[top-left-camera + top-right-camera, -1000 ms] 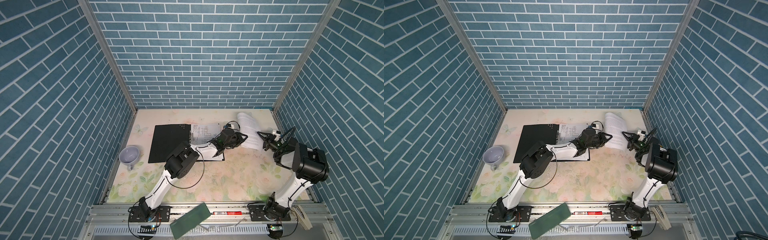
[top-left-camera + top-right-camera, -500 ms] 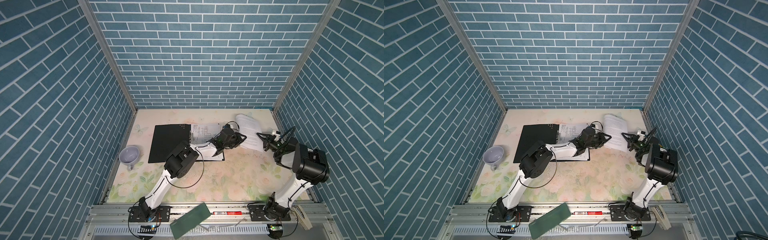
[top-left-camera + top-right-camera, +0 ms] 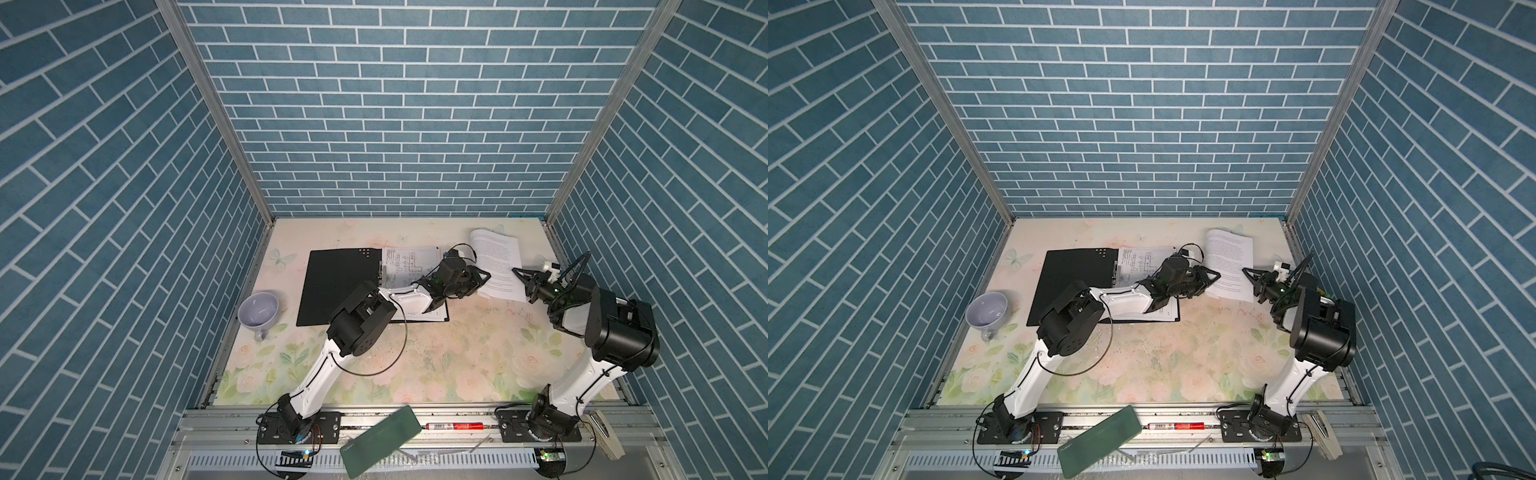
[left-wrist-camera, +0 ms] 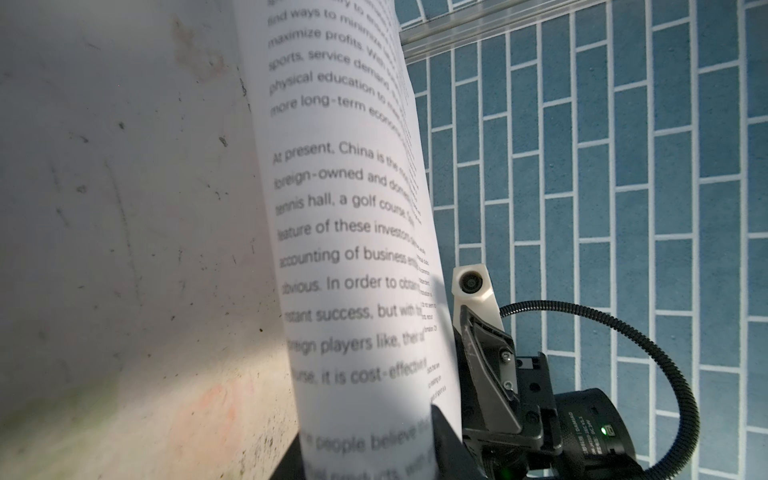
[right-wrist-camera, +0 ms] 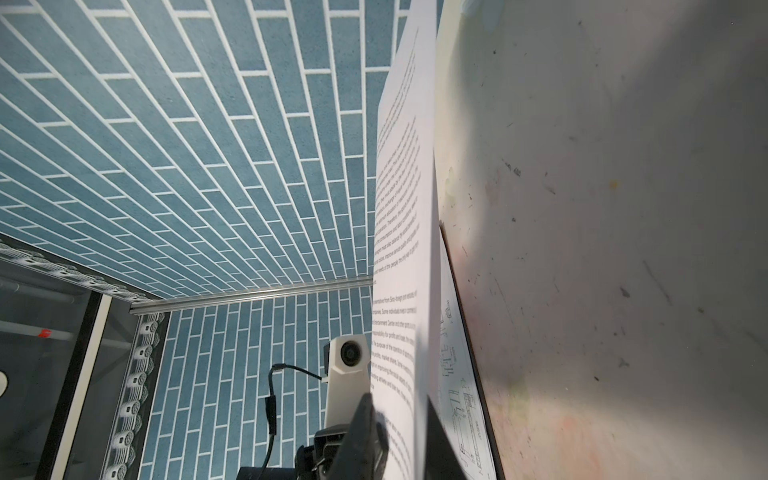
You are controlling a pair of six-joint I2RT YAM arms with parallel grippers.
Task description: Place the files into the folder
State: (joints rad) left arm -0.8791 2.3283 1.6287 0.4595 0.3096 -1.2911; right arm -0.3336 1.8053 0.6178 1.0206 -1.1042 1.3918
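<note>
folder (image 3: 340, 282) lies open & flat on the bench (image 3: 457, 353), black inside up, toward the back edge and left of centre. drawing sheet (image 3: 409, 262) lies on its right half, partly under the left arm; same in both top views.

text sheets (image 3: 496, 257) are near the back right corner, not in the folder. they're curled and lifted, near end up off the bench, far end toward the back edge. in the left wrist view a 2nd sheet edge shows behind the front one, so 2 sheets together (image 4: 353, 249).

left gripper (image 3: 482, 277) reaches across from the folder side to the sheets' left edge. wrist view: jaws part-way apart, paper running between them, one dark finger (image 4: 442, 436) against it. can't tell if it actually pinches.

right gripper (image 3: 517, 274) comes at the same sheets from the right edge side, opposite the left one. its wrist view: jaws narrow, a finger (image 5: 368, 428) on the front face and another behind the paper (image 5: 403, 249). can't tell if clamped tight. drawing sheet (image 5: 457, 395) shows flat behind.

mug (image 3: 257, 309) sits at the left edge, upright, well apart from the folder. green slab (image 3: 380, 440) & red marker (image 3: 455, 426) lie on the rail past the front edge.
</note>
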